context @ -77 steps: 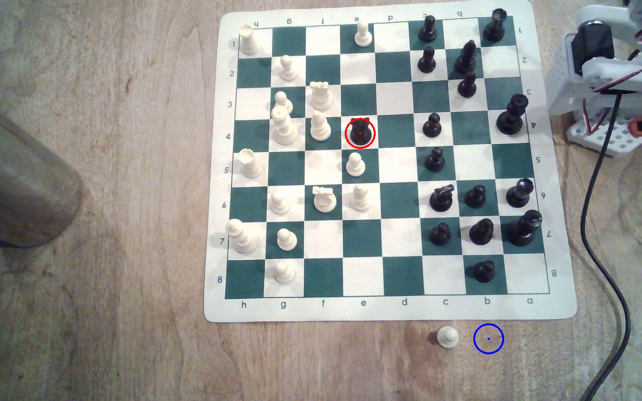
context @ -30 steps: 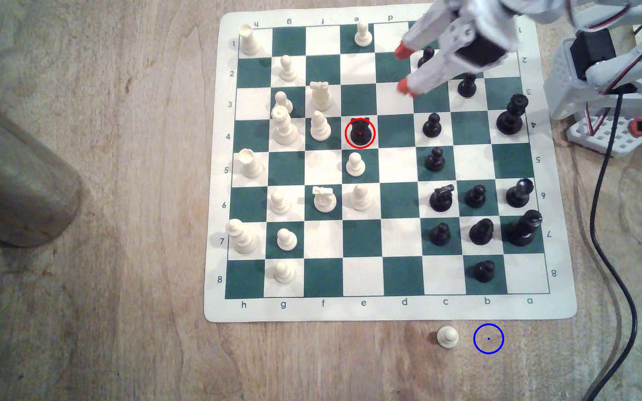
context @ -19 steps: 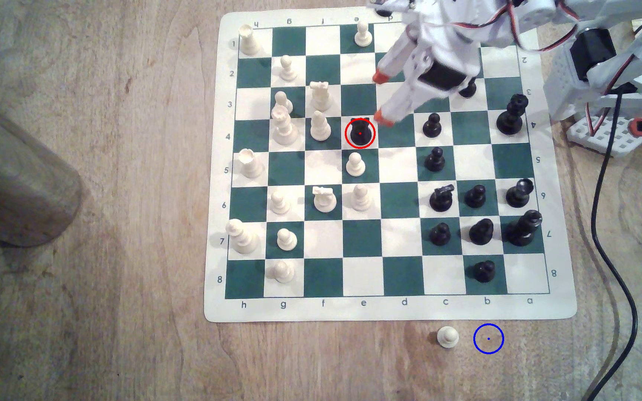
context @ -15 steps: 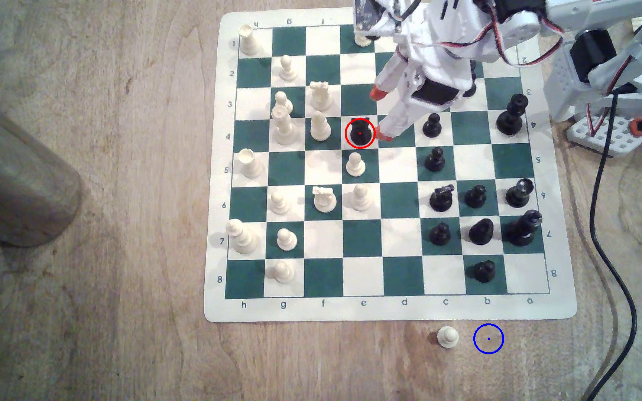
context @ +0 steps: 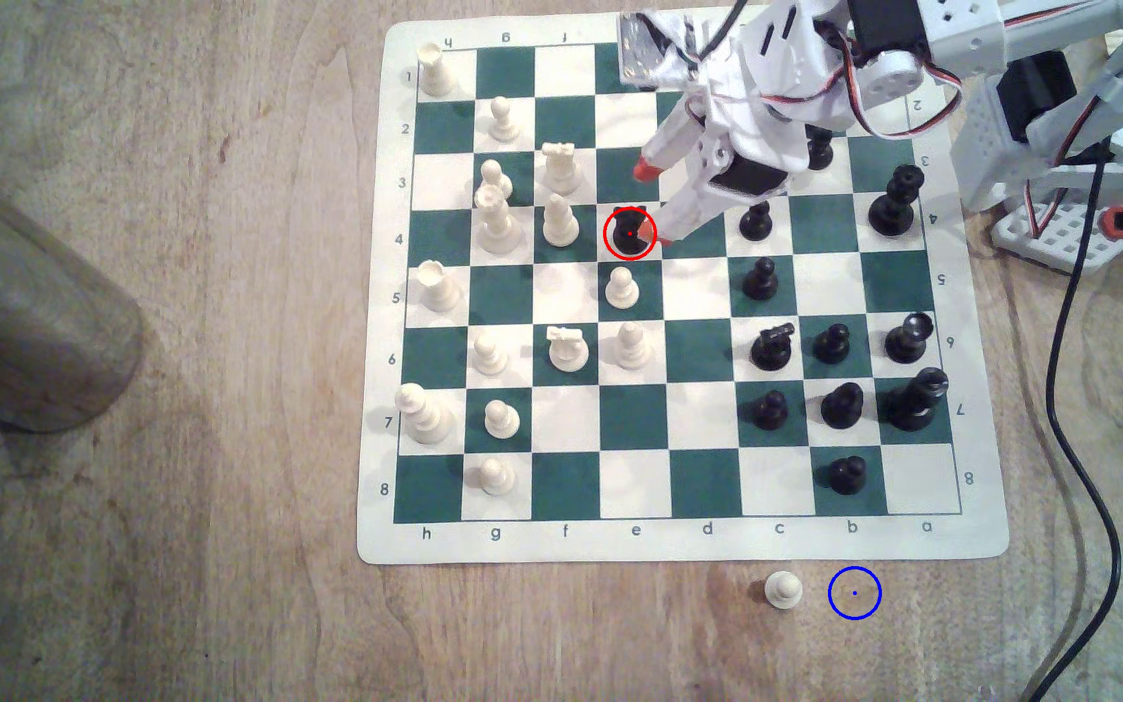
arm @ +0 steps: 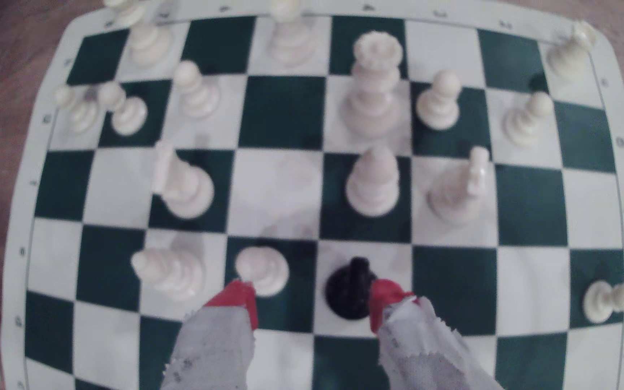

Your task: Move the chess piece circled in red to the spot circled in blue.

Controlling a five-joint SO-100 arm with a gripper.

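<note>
While the chess mat [context: 1018, 540] lies on bare wood, the end effector [context: 644, 202] gapes empty beside the black knight [context: 625, 233].

The black knight [context: 626, 233] stands upright on a white square near the middle of the board, ringed in red, round-based and squat. The blue-ringed spot [context: 854, 592] is bare wood on the bench, near the board's near edge.
</note>
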